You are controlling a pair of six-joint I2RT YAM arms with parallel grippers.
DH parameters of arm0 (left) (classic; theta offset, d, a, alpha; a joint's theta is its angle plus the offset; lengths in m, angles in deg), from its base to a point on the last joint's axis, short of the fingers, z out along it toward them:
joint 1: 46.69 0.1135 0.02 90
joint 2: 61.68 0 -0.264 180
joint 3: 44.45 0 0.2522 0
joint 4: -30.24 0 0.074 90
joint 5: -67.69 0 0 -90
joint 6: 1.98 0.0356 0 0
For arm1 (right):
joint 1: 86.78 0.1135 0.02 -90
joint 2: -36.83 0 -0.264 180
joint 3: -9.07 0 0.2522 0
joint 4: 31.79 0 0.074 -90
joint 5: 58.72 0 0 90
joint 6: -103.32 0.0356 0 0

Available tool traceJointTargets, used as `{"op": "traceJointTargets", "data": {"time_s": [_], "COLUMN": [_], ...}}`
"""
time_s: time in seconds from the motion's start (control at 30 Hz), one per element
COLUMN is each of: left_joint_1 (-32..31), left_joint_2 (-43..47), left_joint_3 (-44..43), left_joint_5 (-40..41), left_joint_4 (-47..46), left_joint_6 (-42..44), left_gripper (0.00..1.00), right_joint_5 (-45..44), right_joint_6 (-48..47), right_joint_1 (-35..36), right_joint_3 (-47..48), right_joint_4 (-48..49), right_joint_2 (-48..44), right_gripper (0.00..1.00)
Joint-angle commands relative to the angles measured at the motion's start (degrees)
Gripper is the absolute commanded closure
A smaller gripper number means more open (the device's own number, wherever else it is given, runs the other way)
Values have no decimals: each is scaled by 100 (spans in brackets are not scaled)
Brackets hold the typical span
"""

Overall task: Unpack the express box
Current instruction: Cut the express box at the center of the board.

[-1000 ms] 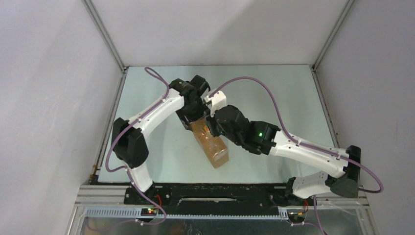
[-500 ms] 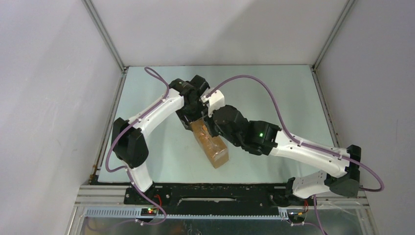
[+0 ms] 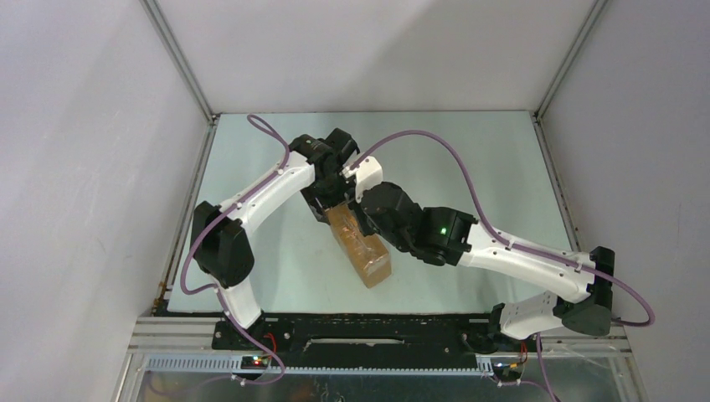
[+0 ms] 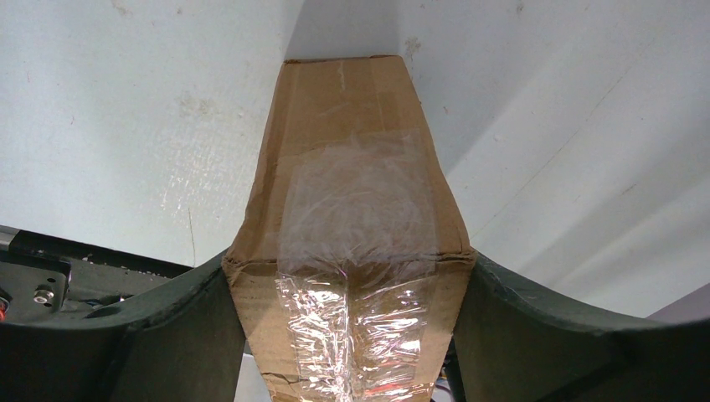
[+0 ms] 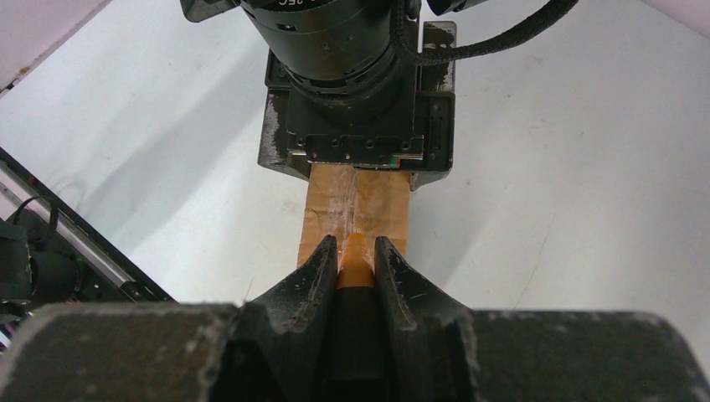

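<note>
One express box (image 4: 352, 184) end clamped in left claw (image 4: 347, 335), right claw (image 5: 355, 249) pinching orange knife (image 5: 355, 272) short of its seam

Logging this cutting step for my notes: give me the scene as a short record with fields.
Box: brown cardboard express box, on the pale table
Left end effector: clamped on the box's end
Right end effector: shut on slim orange utility knife
Knife tip: short of the box's clear tape seam

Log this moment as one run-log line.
left jaws: clamped on express box end | right jaws: shut on orange utility knife, tip short of tape seam | box: taped shut
</note>
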Motion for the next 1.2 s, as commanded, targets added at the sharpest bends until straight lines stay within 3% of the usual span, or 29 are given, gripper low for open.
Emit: {"op": "traceJointTargets", "data": {"time_s": [0.0, 1.17], "left_joint_1": [24, 51], "left_joint_2": [-20, -74], "left_joint_3": [11, 114], "left_joint_5": [206, 162], "left_joint_4": [60, -32], "left_joint_6": [-103, -114], "left_gripper": [39, 41], "right_joint_5": [36, 199], "right_joint_6": [180, 648], "right_joint_1": [27, 99], "right_joint_3": [-50, -438], "right_joint_4": [-7, -27], "right_joint_2": [-127, -549], "right_gripper": [100, 100]}}
